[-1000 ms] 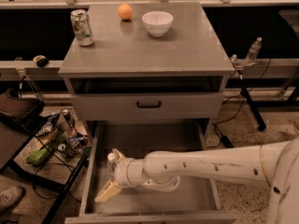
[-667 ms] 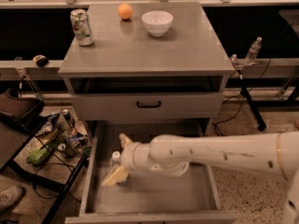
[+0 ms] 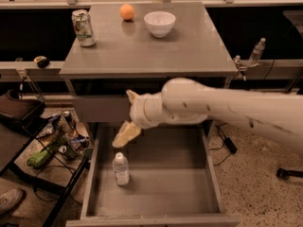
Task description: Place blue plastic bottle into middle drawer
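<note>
Bottle (image 3: 121,168) stands upright in the open drawer (image 3: 175,186), untouched; pincer (image 3: 124,122) hangs spread wide and empty just above, so a low swing could topple it.

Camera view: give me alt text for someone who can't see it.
A blue plastic bottle stands in the open middle drawer, near its left wall. The robot's open gripper is just above it in the picture and is not touching it. On the cabinet top sit a soda can, an orange and a white bowl.
</note>
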Controlling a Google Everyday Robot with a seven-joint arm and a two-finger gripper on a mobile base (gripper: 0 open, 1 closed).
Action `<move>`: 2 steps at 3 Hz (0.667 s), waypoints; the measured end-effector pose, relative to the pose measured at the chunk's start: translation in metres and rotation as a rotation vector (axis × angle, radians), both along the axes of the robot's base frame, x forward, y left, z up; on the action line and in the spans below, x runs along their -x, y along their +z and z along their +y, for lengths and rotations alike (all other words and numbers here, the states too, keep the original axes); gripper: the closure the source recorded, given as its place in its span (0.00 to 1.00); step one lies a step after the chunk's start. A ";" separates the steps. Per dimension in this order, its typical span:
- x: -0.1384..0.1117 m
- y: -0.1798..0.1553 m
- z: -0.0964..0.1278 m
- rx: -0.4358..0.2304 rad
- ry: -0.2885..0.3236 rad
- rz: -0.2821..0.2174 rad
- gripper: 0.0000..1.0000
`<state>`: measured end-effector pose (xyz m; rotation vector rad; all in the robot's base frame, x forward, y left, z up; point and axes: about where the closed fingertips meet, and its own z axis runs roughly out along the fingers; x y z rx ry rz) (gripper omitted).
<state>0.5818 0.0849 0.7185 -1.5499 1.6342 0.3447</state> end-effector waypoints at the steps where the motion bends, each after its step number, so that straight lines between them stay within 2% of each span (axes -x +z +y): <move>1: -0.014 0.106 0.008 0.135 0.071 -0.074 0.00; 2: -0.027 0.161 -0.002 0.234 0.042 -0.074 0.00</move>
